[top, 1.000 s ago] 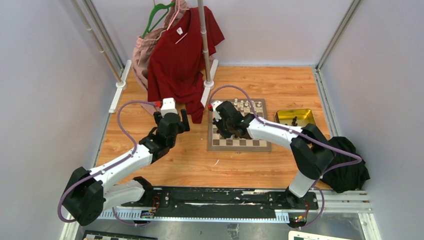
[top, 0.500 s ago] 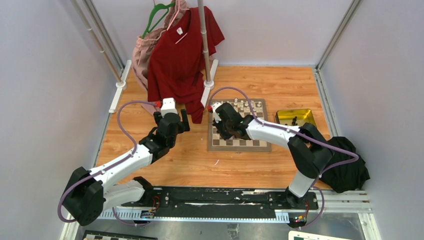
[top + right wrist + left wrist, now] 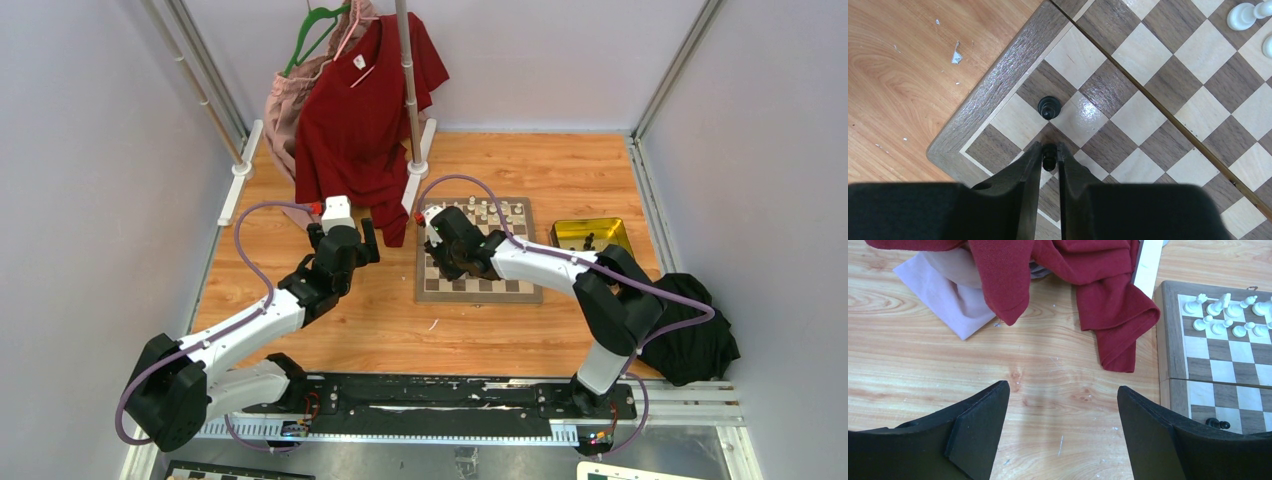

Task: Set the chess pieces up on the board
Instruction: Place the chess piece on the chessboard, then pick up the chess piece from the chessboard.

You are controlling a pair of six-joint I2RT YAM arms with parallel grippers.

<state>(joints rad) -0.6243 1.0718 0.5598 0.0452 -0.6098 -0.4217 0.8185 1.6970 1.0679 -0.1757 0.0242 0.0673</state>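
Observation:
The board (image 3: 478, 291) lies mid-table, with white chess pieces (image 3: 490, 212) along its far rows. My right gripper (image 3: 446, 266) hangs over the board's near left corner. In the right wrist view its narrow jaws (image 3: 1049, 151) are opening around a small black pawn (image 3: 1049, 153), standing on a dark square of the board (image 3: 998, 85). A second black pawn (image 3: 1049, 106) stands one square ahead. My left gripper (image 3: 343, 238) waits left of the board, jaws wide open (image 3: 1063, 395) over bare wood. The board (image 3: 1173, 365), white pieces (image 3: 1228, 315) and a black pawn (image 3: 1218, 423) show at its right.
A yellow-gold tray (image 3: 590, 221) with a few black pieces sits right of the board. A red shirt (image 3: 360, 110) hangs from a rack pole (image 3: 408, 90) and drapes onto the table beside the board's far left corner (image 3: 1113, 305). Black cloth (image 3: 700, 340) lies at the right edge.
My right arm has edged slightly down over the board's near left part. The left arm has not moved.

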